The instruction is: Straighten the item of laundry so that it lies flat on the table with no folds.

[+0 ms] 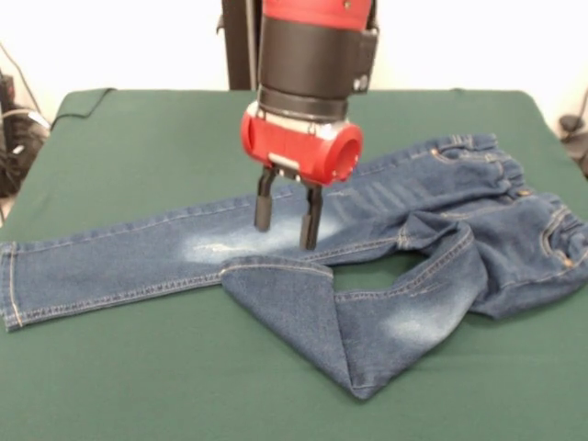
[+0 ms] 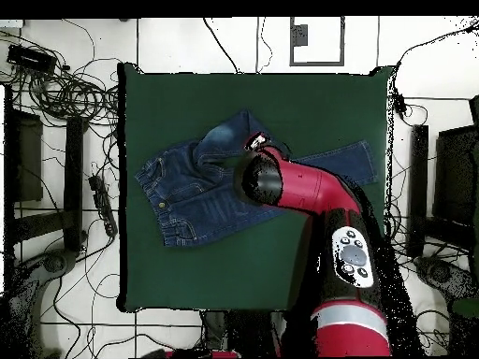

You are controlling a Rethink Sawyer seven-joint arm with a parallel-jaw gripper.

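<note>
The jeans (image 1: 404, 230) lie near the middle of the green table (image 1: 129, 147), spanning nearly its full width. In the front view, one leg runs straight out to the left and ends in a hemmed cuff (image 1: 11, 285) near the left border; the waistband (image 1: 478, 152) sits at the right. The second leg is doubled back on itself and forms a pointed fold (image 1: 358, 367) toward the near edge, so the garment is not yet flat. The long axis runs left to right across the table, waistband to cuff, along the straight leg. The gripper (image 1: 287, 219) hangs above the folded leg near its cuff end, close beside the folded edge, with its two fingers (image 1: 264, 209) spread apart and holding nothing; contact with the cloth cannot be confirmed. Denim is a soft, limp, moderately heavy fabric: it will likely drape and drag when lifted instead of sliding as a rigid body. The best grip point appears to be the free edge of the folded leg, pinched through one layer only and drawn outward, away from the waistband.
</note>
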